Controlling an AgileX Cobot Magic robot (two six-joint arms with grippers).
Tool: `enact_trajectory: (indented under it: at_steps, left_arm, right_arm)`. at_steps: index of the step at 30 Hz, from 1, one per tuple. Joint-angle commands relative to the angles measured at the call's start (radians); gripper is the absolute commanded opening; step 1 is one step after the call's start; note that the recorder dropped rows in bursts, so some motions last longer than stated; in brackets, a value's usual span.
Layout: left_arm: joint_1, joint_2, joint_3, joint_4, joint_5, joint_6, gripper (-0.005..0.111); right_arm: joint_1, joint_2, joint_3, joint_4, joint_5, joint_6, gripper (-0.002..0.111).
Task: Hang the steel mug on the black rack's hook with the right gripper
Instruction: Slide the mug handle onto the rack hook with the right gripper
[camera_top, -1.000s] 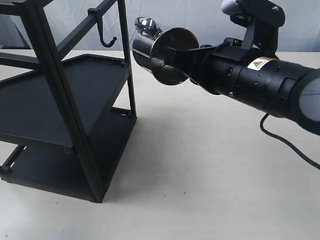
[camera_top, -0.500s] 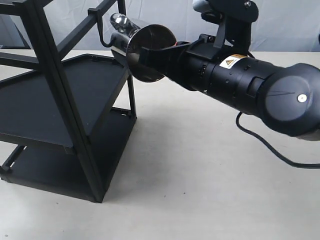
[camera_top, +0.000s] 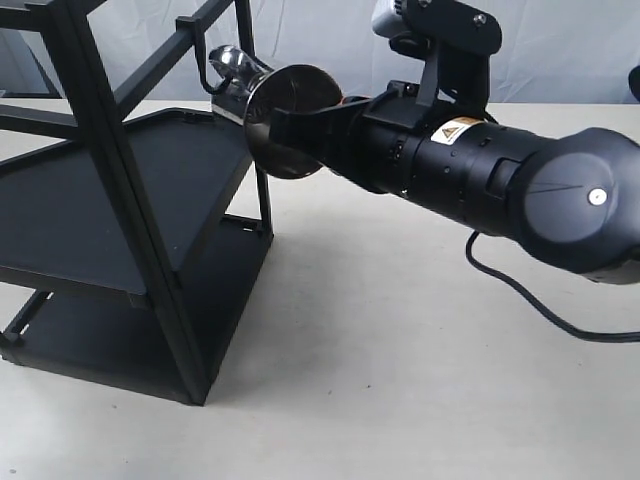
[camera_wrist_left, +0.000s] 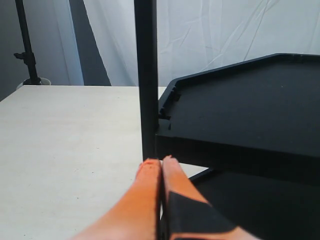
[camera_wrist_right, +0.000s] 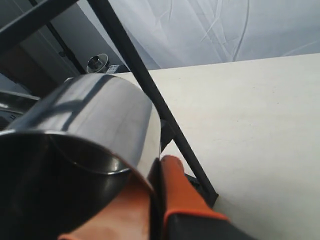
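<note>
The steel mug (camera_top: 295, 88) is held on its side in the air, mouth toward the arm, with my right gripper (camera_top: 285, 125) shut on its rim. Its looped handle (camera_top: 233, 60) is right at the hook (camera_top: 204, 68) on the black rack's (camera_top: 120, 190) upper crossbar; I cannot tell whether it is threaded on. In the right wrist view the mug (camera_wrist_right: 85, 120) fills the lower left of the frame, and the right gripper (camera_wrist_right: 157, 167) pinches its wall beside a rack post (camera_wrist_right: 150, 90). My left gripper (camera_wrist_left: 161, 162) is shut on nothing, close to a rack post (camera_wrist_left: 146, 75).
The rack's flat shelves (camera_top: 90, 200) stand on a pale table (camera_top: 400, 350) at the left. A black cable (camera_top: 520, 290) trails from the bulky right arm (camera_top: 500, 185) across the table. A white curtain hangs behind. A middle shelf (camera_wrist_left: 250, 110) sits beside the left gripper.
My right arm has moved left with the mug, bringing its handle from a little to the right up to the hook. The rack has not moved.
</note>
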Motion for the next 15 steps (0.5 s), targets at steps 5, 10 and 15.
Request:
enact_trajectory:
  at_steps: [5, 10, 15]
  left_arm:
    - [-0.001, -0.005, 0.0, 0.0, 0.001, -0.002, 0.002]
    - [-0.001, -0.005, 0.0, 0.0, 0.001, -0.002, 0.002]
    - [-0.001, -0.005, 0.0, 0.0, 0.001, -0.002, 0.002]
  right_arm:
    - [0.049, 0.001, -0.006, 0.054, -0.04, -0.061, -0.001]
    - [0.056, 0.001, -0.006, 0.226, -0.048, -0.229, -0.001]
    - [0.083, 0.005, -0.004, 0.315, -0.085, -0.334, -0.001]
